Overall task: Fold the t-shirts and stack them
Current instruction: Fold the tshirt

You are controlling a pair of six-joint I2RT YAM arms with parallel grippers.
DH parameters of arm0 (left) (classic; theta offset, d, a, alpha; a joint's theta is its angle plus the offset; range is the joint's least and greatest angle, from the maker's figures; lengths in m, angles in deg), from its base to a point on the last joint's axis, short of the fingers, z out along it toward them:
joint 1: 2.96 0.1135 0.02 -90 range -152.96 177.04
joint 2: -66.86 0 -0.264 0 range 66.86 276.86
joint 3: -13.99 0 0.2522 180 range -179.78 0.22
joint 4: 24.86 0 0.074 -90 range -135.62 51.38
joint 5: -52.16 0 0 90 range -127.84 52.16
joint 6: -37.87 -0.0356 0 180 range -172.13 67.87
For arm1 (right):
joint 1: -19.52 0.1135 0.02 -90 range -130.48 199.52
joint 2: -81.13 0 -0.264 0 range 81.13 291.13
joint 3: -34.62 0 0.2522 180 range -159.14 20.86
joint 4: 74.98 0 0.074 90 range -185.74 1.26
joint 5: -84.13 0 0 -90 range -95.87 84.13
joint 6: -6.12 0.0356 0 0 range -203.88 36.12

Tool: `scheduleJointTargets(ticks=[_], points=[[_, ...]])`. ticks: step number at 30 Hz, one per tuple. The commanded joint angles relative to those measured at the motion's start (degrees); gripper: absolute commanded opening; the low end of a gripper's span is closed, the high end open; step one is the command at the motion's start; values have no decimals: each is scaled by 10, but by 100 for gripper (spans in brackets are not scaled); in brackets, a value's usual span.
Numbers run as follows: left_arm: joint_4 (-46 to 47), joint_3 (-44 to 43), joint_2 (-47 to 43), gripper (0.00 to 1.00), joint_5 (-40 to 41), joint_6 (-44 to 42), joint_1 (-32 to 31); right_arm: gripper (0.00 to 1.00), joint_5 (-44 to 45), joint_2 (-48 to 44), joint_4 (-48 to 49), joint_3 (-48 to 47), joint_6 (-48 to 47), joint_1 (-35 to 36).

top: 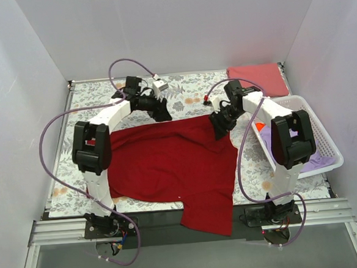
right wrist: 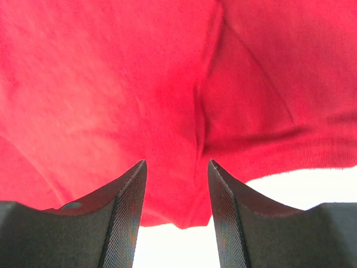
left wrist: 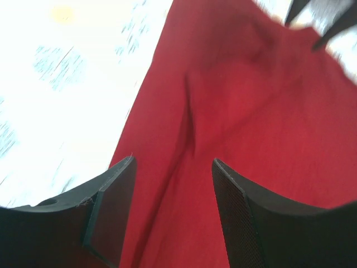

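Each far corner of the shirt [top: 168,162] wants an even pinch, or the fold will likely skew. It lies spread on the cloth [top: 102,93], one end spilling off the near side. The left gripper [top: 162,113] hovers near the middle of its far edge, jaws spread and empty. The right gripper [top: 220,127] is likewise spread at the far right corner. Both elbows bow outward.

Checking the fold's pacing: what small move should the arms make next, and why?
Probably lower both arms to the cloth and close the grippers on it. The left fingers and right fingers stand open at the crimson t-shirt's far edge, pinching nothing, and the shirt already lies spread out.
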Motion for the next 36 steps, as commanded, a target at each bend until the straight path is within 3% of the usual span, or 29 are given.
scheduleJointTargets(ticks=[1, 7, 22, 36], points=[[41, -50, 52, 55, -13, 152, -31, 54, 1, -21, -21, 27, -16, -11], [68, -101, 111, 55, 30, 221, -83, 52, 14, -19, -19, 41, -18, -20], [66, -146, 181, 55, 71, 242, -138, 55, 15, 1, -10, 68, -33, -32], [57, -150, 175, 29, 46, 236, -153, 43, 0, 29, -2, 61, -33, -32]])
